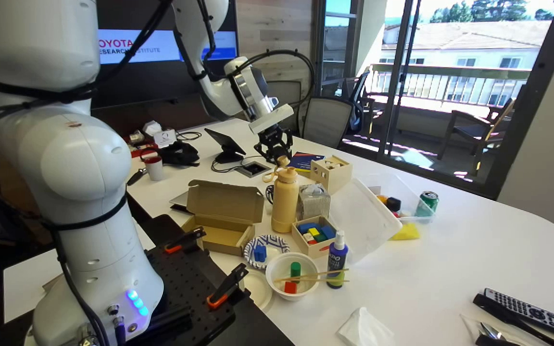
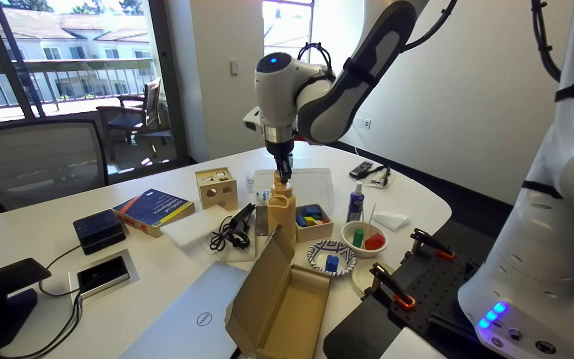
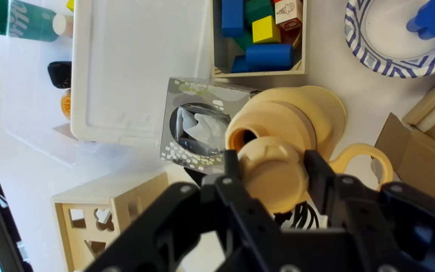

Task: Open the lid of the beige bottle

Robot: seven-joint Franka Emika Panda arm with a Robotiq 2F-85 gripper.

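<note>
Wrist view, left to right. Shape-sorting box (image 3: 108,189), wooden, on the table (image 3: 330,68), well apart from the task's pieces. Patterned box (image 3: 202,96), grey, with oval opening, just beside the beige bottle (image 3: 315,105). Fingers (image 3: 231,163), dark, drawn part-way together about the lid (image 3: 274,181), one on each flank, apparently holding it; no gap shows at either side. Spout (image 3: 236,140), its dark hole exposed, above and left of the lid in this view, partly overlapped by it. Lid, one, round, off the spout and directly between the fingers; its joint to the beige bottle is hidden. Beige bottle, one, upright in both exterior views; in the wrist view its long axis leads from the spout toward upper right, the body beyond the lid. Loop (image 3: 364,149), beige, right of the lid, outside the grip. Remark: the lid appears swung back; the coming move, as judged, turns on drawing it away from the spout, toward the lower edge here, ahead of any release.
</note>
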